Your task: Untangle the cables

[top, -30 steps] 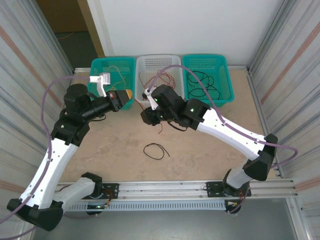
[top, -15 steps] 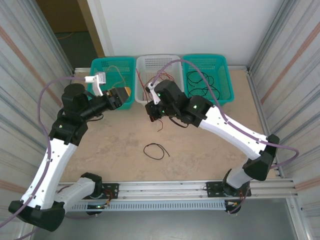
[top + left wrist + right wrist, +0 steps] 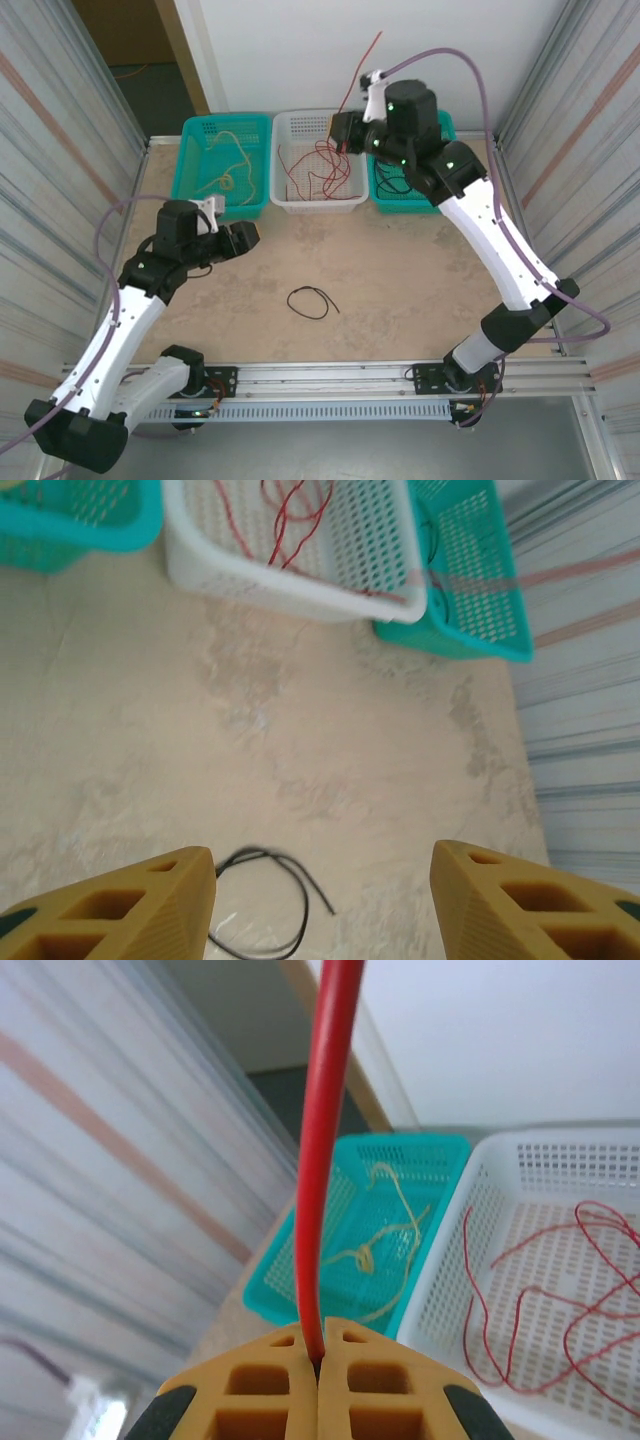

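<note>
Right arm reaching high over the baskets, left arm low above the table.
My right gripper (image 3: 320, 1365) is pinched tight on a red cable (image 3: 318, 1160). More red strands lie in the white basket (image 3: 300, 206) below. My left gripper (image 3: 320, 865) hangs empty, jaws apart, over bare table to the left of the black cable (image 3: 262, 853).

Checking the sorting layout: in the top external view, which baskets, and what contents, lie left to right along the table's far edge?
left teal basket with yellowish-tan cable → white basket with red cables → right teal basket with black cables
</note>
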Motion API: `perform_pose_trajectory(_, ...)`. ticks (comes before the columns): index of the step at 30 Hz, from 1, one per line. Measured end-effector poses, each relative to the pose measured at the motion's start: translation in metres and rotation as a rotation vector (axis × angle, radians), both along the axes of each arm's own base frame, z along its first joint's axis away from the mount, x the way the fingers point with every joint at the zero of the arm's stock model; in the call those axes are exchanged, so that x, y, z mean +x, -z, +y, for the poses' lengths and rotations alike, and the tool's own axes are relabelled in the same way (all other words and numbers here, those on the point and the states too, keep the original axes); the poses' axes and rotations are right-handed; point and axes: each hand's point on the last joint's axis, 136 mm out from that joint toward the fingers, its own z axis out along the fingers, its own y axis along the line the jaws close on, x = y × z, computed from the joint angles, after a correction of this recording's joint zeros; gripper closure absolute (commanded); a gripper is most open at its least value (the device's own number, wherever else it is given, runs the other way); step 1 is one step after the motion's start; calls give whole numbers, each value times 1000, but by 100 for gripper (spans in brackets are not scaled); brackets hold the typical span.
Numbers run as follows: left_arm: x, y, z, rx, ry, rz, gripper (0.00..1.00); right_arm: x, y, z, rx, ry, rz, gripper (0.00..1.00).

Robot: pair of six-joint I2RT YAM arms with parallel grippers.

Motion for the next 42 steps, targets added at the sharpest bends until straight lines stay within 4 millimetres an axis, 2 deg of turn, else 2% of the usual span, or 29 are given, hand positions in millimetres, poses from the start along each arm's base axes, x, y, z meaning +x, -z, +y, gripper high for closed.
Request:
perform_pose_trajectory(2, -7, 10, -4, 13, 18, 21, 41, 19, -3, -9, 37, 25, 14, 100)
perform_pose_trajectory(5, -16, 22, -11, 34, 50, 41, 42, 52, 7, -16, 84, 40, 69, 100)
perform_pose_trajectory(11, -28, 47, -25, 99, 101, 92, 41, 117, 58, -25, 152, 48, 240, 100)
perform_pose_trajectory(14, -32, 59, -34, 142, 131, 112, 41, 138, 87, -22, 163, 38, 324, 99)
perform_pose_trajectory(17, -36, 73, -43, 187, 161, 145, 42, 150, 112, -13, 158, 16, 388, 94)
perform_pose_trajectory(20, -38, 88, -46, 228, 168, 187, 42, 161, 135, -4, 152, 1, 448, 83)
perform_pose_trajectory(22, -40, 96, -47, 245, 167, 211, 42, 167, 149, 0, 153, 1, 486, 72)
perform_pose_trajectory(27, -46, 109, -44, 266, 164, 256, 40, 174, 185, 0, 130, 11, 565, 57)
perform_pose_trajectory(31, -48, 113, -43, 262, 152, 273, 38, 176, 192, -8, 123, 26, 586, 51)
perform_pose_trajectory(33, -48, 114, -43, 259, 146, 279, 38, 176, 191, -10, 117, 27, 581, 43)
perform_pose_trajectory(38, -51, 118, -41, 251, 130, 305, 41, 167, 189, -22, 66, 44, 588, 47)
perform_pose_trajectory(42, -50, 119, -42, 239, 113, 315, 42, 142, 181, -28, -25, 58, 580, 52)
